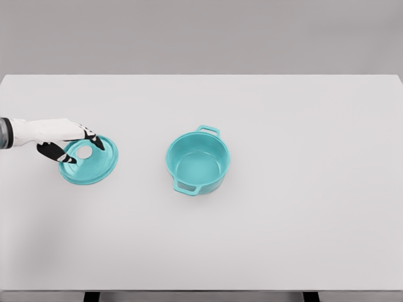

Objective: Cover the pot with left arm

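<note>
White flat table [283, 239], grey wall behind. Round teal pot [198, 162], uncovered, near centre. Flat round teal lid [89, 161] lies at its 9 o'clock, well apart. Left hand [68, 139] over lid w/ fingers curled round its white knob [84, 151].

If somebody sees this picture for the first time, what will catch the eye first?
Two teal things on the pale table: an open pot near the middle, uncovered, and its lid lying flat to the left. The left hand comes in from the left edge, its fingers around the lid's white knob.
</note>
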Motion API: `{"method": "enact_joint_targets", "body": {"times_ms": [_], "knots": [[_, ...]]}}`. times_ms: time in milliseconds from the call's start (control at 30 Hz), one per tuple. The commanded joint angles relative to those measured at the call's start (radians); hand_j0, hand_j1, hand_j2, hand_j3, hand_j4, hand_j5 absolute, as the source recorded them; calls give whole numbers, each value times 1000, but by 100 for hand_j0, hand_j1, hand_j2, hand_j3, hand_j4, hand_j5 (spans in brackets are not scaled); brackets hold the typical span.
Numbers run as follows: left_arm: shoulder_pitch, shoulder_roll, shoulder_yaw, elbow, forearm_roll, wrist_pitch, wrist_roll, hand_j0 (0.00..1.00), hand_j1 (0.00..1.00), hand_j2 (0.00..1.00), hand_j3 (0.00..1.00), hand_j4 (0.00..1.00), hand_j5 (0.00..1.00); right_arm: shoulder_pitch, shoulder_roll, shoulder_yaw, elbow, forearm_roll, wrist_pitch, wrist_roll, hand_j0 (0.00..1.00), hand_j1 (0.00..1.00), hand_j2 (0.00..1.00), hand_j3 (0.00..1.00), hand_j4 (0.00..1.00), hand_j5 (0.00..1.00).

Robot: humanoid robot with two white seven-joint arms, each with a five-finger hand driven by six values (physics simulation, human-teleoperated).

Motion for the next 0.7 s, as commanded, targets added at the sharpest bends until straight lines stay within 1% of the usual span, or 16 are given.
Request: {"method": "enact_joint_targets", "body": {"times_ms": [0, 33, 67, 167, 267, 333, 500, 533, 667], "knots": [[0, 1, 0, 10, 6, 2, 2, 68, 68, 68, 68, 68, 68, 0, 0, 0, 0, 0, -1, 0, 100, 100, 100, 100, 100, 100], [2, 1, -4, 10, 6, 2, 31, 66, 66, 66, 66, 66, 66, 0, 0, 0, 0, 0, 1, 0, 100, 100, 100, 100, 100, 100], [8, 1, -4, 10, 6, 2, 40, 65, 65, 65, 65, 65, 65, 0, 0, 0, 0, 0, -1, 0, 100, 100, 100, 100, 100, 100], [9, -4, -4, 10, 8, 2, 42, 60, 60, 60, 60, 60, 60, 0, 0, 0, 0, 0, 1, 0, 100, 100, 100, 100, 100, 100], [15, -13, -3, 12, 6, 2, 44, 58, 58, 58, 58, 58, 58, 0, 0, 0, 0, 0, -1, 0, 100, 100, 100, 100, 100, 100], [15, -18, -1, 35, 6, 2, 42, 58, 58, 58, 58, 58, 58, 0, 0, 0, 0, 0, -1, 0, 100, 100, 100, 100, 100, 100], [17, -21, -1, 33, 6, 2, 40, 56, 56, 56, 56, 56, 56, 0, 0, 0, 0, 0, 1, 0, 100, 100, 100, 100, 100, 100], [17, -19, 0, 22, 8, 2, 40, 56, 56, 56, 56, 56, 56, 0, 0, 0, 0, 0, -1, 0, 100, 100, 100, 100, 100, 100], [17, -7, -4, -96, 48, 2, 40, 56, 56, 56, 56, 56, 56, 0, 0, 0, 0, 2, -1, 0, 100, 100, 100, 100, 100, 100]]}}
